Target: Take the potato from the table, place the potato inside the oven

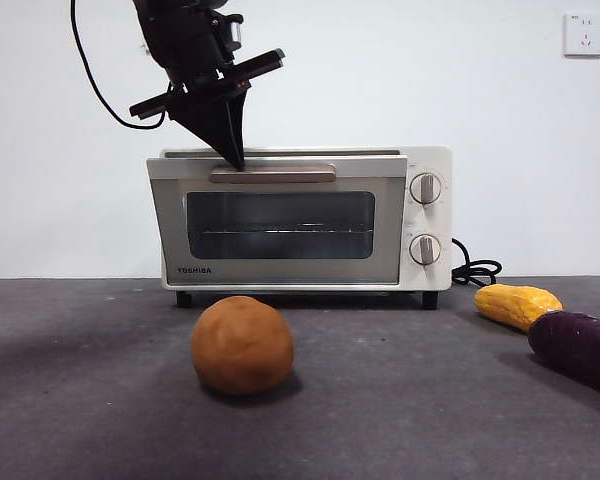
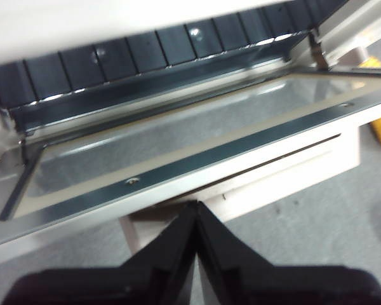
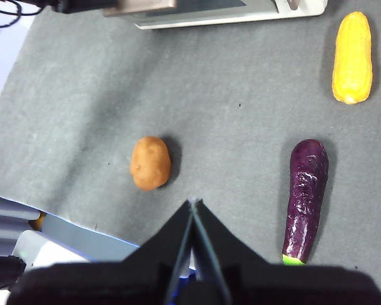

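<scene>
Orange-brown round potato (image 1: 242, 344) sits before my cream-white toaster oven (image 1: 298, 218); left end effector (image 1: 238, 162), closed, seemingly touches its beige handle (image 1: 272, 174).

My left arm's black two-jawed gripper (image 1: 238, 160) hangs tip-down, jaws pressed together to a point. My right arm's matching black gripper (image 3: 193, 204) hovers high, jaws likewise closed, holding nothing.

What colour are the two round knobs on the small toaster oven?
Cream-white with silver centres, clearest in the front view.
</scene>
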